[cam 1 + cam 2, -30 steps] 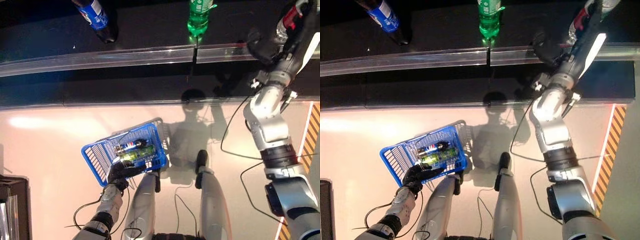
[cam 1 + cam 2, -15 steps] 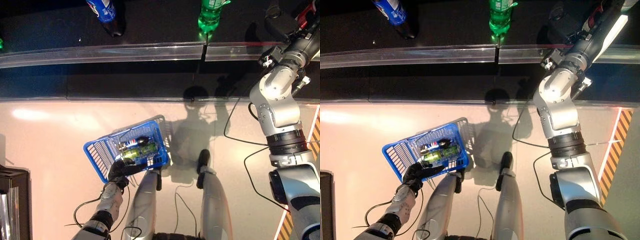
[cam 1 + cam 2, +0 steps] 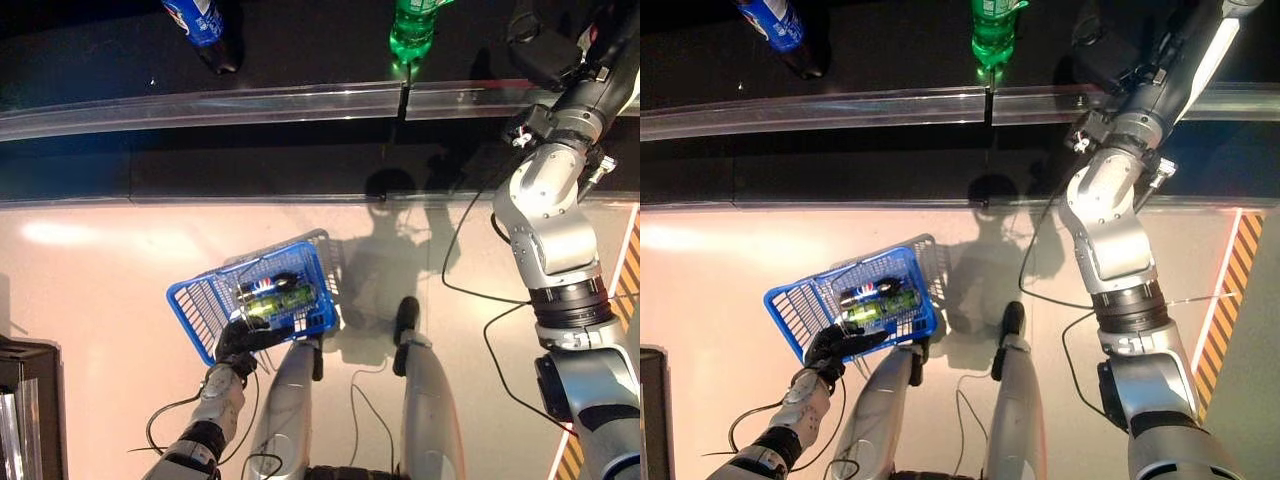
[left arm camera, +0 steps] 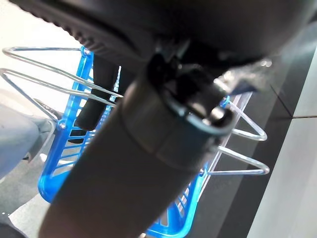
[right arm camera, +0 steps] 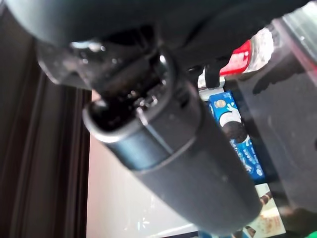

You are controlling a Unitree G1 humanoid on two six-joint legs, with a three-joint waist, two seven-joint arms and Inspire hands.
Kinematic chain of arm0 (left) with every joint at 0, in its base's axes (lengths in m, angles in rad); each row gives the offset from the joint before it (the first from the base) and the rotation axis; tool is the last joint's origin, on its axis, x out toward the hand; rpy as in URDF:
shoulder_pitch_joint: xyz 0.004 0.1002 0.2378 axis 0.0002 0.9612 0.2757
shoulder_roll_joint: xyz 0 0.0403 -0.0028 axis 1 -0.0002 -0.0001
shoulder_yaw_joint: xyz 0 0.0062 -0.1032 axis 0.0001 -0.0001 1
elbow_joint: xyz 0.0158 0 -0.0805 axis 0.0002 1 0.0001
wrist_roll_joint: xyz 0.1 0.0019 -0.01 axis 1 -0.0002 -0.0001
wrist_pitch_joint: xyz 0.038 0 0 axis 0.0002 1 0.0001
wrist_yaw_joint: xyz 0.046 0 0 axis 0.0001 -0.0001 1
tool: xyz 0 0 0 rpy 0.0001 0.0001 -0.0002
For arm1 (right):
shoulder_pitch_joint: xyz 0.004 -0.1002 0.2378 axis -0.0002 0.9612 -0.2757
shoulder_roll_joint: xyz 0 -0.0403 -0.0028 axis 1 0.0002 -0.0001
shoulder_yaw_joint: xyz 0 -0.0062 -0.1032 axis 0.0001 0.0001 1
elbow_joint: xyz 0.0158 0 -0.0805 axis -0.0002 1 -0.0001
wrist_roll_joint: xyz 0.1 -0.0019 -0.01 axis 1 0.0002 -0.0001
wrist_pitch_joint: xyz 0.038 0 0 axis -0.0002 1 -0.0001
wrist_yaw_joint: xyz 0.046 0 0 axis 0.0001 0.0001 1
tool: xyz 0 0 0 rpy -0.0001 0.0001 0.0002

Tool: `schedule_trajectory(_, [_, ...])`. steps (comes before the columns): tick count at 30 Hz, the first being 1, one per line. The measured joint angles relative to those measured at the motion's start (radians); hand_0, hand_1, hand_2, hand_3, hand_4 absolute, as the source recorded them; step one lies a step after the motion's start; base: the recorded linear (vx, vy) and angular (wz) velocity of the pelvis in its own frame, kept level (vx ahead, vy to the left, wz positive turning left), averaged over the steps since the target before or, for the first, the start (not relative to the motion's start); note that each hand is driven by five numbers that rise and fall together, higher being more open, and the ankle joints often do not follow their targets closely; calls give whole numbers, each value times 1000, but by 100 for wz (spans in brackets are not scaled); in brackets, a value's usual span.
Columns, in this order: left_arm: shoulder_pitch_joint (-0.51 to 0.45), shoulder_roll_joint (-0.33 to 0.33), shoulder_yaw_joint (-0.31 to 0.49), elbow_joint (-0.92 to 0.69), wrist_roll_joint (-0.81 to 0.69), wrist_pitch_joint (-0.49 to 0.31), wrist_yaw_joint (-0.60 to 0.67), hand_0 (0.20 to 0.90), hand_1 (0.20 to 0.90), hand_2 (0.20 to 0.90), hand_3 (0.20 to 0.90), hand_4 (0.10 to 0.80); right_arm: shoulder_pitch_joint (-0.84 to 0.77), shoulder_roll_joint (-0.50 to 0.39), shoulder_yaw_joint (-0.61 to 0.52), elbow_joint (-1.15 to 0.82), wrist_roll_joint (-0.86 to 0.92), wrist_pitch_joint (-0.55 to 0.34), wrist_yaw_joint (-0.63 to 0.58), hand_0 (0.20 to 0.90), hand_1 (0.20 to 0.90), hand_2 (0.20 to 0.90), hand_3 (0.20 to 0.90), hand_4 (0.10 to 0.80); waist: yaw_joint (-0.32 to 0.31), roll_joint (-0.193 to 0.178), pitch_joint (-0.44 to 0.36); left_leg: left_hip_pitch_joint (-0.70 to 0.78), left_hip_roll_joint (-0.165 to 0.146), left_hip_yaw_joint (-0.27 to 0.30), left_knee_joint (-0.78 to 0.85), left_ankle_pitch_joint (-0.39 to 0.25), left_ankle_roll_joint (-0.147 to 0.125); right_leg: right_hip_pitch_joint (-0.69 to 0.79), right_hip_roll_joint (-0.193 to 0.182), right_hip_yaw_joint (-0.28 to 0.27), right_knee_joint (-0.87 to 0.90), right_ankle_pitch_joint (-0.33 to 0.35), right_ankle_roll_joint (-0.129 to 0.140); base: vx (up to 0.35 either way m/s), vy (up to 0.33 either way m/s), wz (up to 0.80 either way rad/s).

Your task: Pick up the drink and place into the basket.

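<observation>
While the blue basket hangs low by the robot's left side, the scene reads as follows.

Left hand: the left hand (image 3: 243,340) sits at the basket's near edge, its dark fingers curled round the wire handle (image 4: 59,87); the left wrist view shows the metal loops passing under them.

Basket: the basket (image 3: 200,308) is blue plastic mesh, held above the pale floor (image 3: 90,290) and tilted.

Basket contents: two bottles lie on their sides in it, touching each other, a dark cola bottle (image 3: 265,286) with a red and blue label and a green bottle (image 3: 280,301) just beside it, nearer the left hand.

Right hand: the right hand (image 3: 1102,52) is raised to the dark shelf (image 3: 300,50) at the far right; whether its fingers are spread or closed on anything cannot be told from any view.

Drink: a clear bottle with a red label (image 5: 242,57) stands on the shelf just past the right hand in the right wrist view.

Other shelf items: a green bottle on the shelf (image 3: 410,30) stands near the middle, a blue-labelled bottle (image 3: 200,25) well to its left, and blue snack packets (image 5: 233,134) lie near the red-labelled drink.

Shelf edge: a clear rail (image 3: 200,103) runs along the shelf's front.
</observation>
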Motion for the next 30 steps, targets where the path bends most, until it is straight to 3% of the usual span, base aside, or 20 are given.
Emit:
schedule_trajectory(14, [12, 2, 4, 15, 0, -5, 7, 300, 300, 300, 200, 100, 220, 39, -39, -90, -59, -29, -31, 900, 900, 900, 900, 800, -65, -3, 0, 3, 20, 35, 29, -18, 14, 13, 21, 38, -43, 30, 10, -30, -8, -8])
schedule_trajectory(23, [12, 8, -1, 15, 1, -4, 23, 300, 300, 300, 200, 100, 210, 36, -99, -84, -47, -50, -94, 900, 900, 900, 900, 800, -82, -3, 0, 2, 26, 52, 23, -21, 11, 11, 29, 42, -69, 46, 8, -19, -12, -7])
schedule_trajectory(30, [11, 9, -7, 2, 0, -3, 23, 300, 300, 300, 200, 100, 48, 7, -76, 4, -3, -41, -117, 900, 900, 900, 900, 800, -62, -1, 1, -1, 24, 53, 10, -19, 9, 2, 28, 42, -73, 47, 9, -1, -5, 0])
